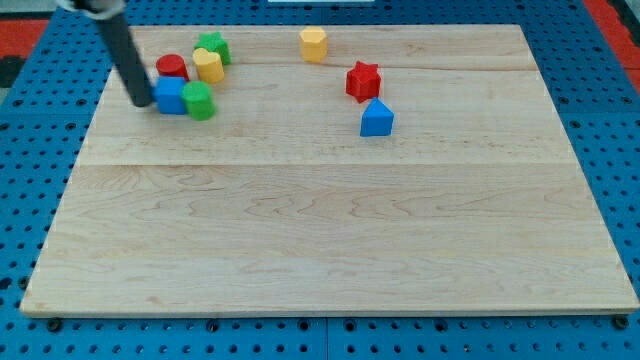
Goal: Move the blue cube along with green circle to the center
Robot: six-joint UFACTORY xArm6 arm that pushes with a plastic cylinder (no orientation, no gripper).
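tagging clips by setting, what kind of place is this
Most likely a robotics lab bench. A pale wooden board lies on a blue perforated mat, small coloured blocks such as the blue cube and green circle sit on it, and my tip stands against the cube's left side.

You have a pale wooden board lying on a blue pegboard surface that frames it on every side. Toward 11 o'clock on the board you see a red cylinder, with a yellow block just beside it at its 3 o'clock and a green star-like block touching that yellow one at its 12 o'clock. Near 12 o'clock on the board stands a yellow hexagonal block, well apart from that cluster, and toward its 4 o'clock you find a red star with a blue house-shaped block near it at its 6 o'clock.
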